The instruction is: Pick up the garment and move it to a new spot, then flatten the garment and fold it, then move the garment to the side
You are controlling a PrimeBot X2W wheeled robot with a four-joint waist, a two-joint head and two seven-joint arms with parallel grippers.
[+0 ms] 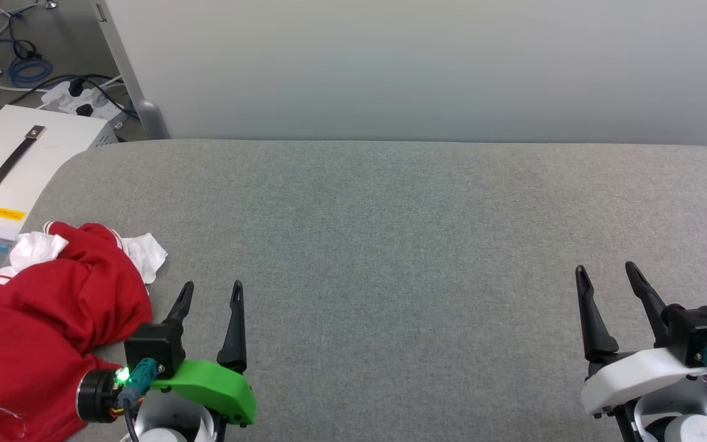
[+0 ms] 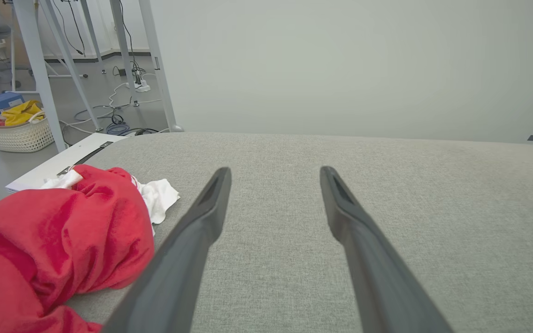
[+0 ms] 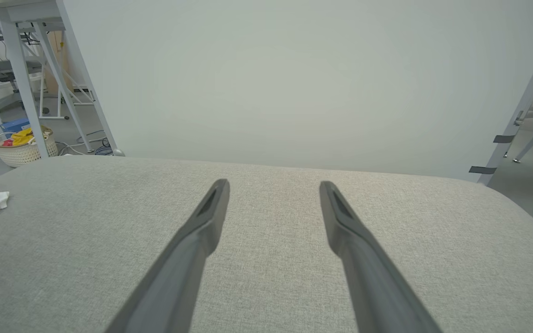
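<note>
both jaws spread, empty, crumpled garment point(image 1: 53, 319) lying near-to-far, white sleeves point(image 1: 145, 255) farthest

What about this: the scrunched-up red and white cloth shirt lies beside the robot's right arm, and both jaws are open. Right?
Not quite: the scrunched-up red and white cloth shirt lies beside the left arm, as the head view shows. Both jaws are open.

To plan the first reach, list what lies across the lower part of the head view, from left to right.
Crumpled red-and-white garment → left gripper, open and empty → right gripper, open and empty.
</note>
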